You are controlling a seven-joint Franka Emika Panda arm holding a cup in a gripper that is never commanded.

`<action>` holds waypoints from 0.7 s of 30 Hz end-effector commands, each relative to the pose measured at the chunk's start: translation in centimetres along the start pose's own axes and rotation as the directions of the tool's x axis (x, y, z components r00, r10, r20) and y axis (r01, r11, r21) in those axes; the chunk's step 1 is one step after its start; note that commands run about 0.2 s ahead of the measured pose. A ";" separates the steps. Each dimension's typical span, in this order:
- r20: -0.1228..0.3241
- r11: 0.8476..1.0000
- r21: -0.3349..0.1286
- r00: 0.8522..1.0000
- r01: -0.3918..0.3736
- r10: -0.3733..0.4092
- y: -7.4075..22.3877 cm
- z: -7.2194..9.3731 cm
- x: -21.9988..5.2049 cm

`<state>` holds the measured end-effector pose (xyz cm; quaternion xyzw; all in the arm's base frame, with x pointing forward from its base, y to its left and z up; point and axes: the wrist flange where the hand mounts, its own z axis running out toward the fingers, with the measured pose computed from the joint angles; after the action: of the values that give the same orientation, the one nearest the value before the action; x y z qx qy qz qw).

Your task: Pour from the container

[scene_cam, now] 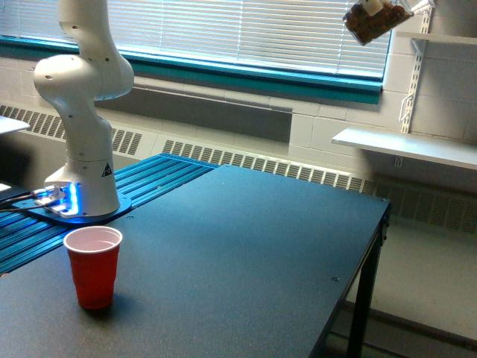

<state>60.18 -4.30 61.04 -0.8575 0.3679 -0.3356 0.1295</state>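
On the exterior view's left, the white arm is seen standing on its base, which is lit blue at the bottom. Just in front of the base, a red cup is set upright on the dark table, and it looks empty. Most of the table is taken up by nothing that can be seen. Behind it, window blinds and a white shelf are seen. At the top of the exterior view's right, the container is held high in the air, tilted, with brown pieces showing through it. It is well apart from the red cup, far above and far to the side. The gripper is not seen, so it cannot be told how wide it is opened or how the container is held. A spill could be caused here. If the container is tipped more where it is now, the brown pieces may be dropped on the floor or the table edge, not in the cup. From so high, pieces may also be bounced out of the cup.
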 end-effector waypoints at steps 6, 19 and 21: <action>-0.009 1.000 0.017 1.000 -0.005 0.005 0.4 -0.2 -0.2; -0.053 0.997 -0.050 0.997 -0.060 0.058 6.5 -1.4 0.6; -0.056 0.995 -0.064 0.996 -0.074 0.071 7.9 -1.5 0.5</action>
<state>57.25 -6.72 58.11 -0.8538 0.3887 -0.3269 0.1146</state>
